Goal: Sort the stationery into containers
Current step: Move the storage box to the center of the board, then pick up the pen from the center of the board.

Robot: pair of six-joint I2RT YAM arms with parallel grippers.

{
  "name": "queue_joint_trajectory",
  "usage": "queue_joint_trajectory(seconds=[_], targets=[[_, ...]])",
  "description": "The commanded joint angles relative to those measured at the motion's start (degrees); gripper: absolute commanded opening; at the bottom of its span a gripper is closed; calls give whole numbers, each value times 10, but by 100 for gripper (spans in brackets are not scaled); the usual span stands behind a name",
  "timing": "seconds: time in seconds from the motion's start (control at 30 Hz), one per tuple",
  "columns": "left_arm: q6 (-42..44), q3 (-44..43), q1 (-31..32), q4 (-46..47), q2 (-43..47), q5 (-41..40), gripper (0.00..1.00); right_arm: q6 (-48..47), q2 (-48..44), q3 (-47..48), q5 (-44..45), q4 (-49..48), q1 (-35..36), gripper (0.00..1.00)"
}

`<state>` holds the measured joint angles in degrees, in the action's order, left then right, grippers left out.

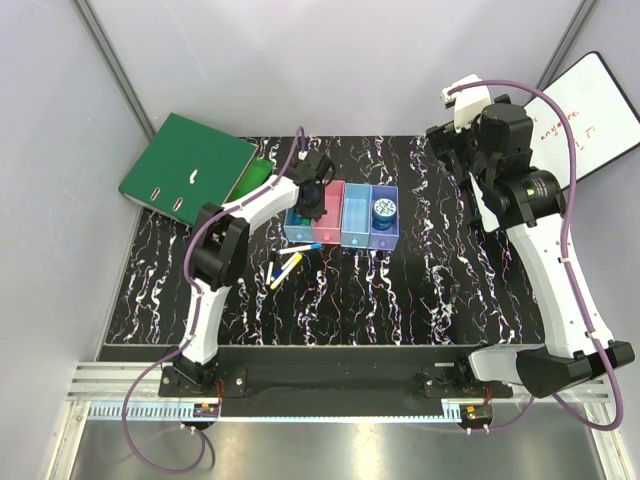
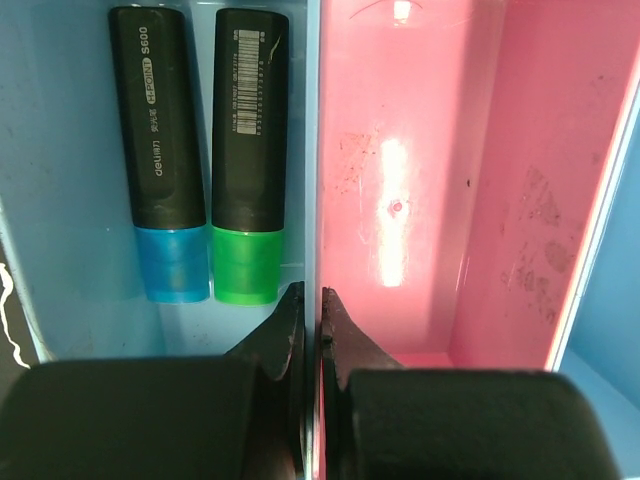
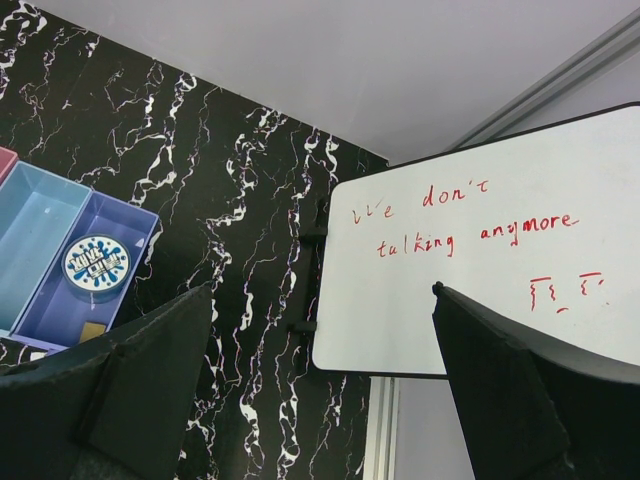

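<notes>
The containers are a joined row of light blue, pink, light blue and purple bins at mid table. My left gripper reaches down into the row. In the left wrist view its jaws are shut on the wall between the first light blue bin and the pink bin. A blue highlighter and a green highlighter lie in that blue bin. The round blue tin sits in the purple bin. Blue, white and yellow pens lie on the table. My right gripper is open, empty and raised.
A large green ring binder lies at the back left corner. A whiteboard with red writing leans at the back right, also in the right wrist view. The black marbled table has grey walls around it.
</notes>
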<state>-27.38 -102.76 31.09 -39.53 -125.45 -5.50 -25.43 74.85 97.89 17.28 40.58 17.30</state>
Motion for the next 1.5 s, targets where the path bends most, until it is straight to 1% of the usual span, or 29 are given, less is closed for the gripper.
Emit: queue_joint_trajectory(seconds=[0.0,0.3,0.33,0.37,0.4,0.47,0.5,0.6,0.63,1.07,1.27,1.37,1.43,1.47], targets=[[-26,-6,15,-28,-30,9,0,8,0,4,-3,-8,2,100],[-25,-19,27,-27,-36,14,0,7,0,4,-3,-7,2,100],[-24,-20,27,-27,-36,16,4,6,-1,4,-3,-7,2,100],[-21,-21,27,-27,-35,18,15,7,0,3,-2,-7,2,100],[-20,-25,27,-27,-36,18,21,6,0,4,-3,-6,2,100],[-17,-29,27,-27,-31,15,30,6,1,5,-3,-7,2,100],[-16,-32,27,-27,-27,13,51,6,1,5,-2,-7,2,100],[-13,-35,27,-27,-19,12,78,5,0,4,-3,-7,2,100],[-10,-37,26,-27,-12,11,81,5,0,3,-3,-7,2,100],[7,-72,19,-27,41,-10,81,4,-7,-2,-4,-7,2,100],[19,-89,6,-27,70,-14,82,2,-12,-6,-3,-7,2,100],[38,-99,-5,-25,90,-14,83,1,-12,-4,-2,-7,2,100],[88,-93,-14,-18,107,-5,86,-1,-13,-3,-1,-7,2,100],[120,-78,-16,-13,128,29,89,-1,-15,-2,-1,-7,2,100]])
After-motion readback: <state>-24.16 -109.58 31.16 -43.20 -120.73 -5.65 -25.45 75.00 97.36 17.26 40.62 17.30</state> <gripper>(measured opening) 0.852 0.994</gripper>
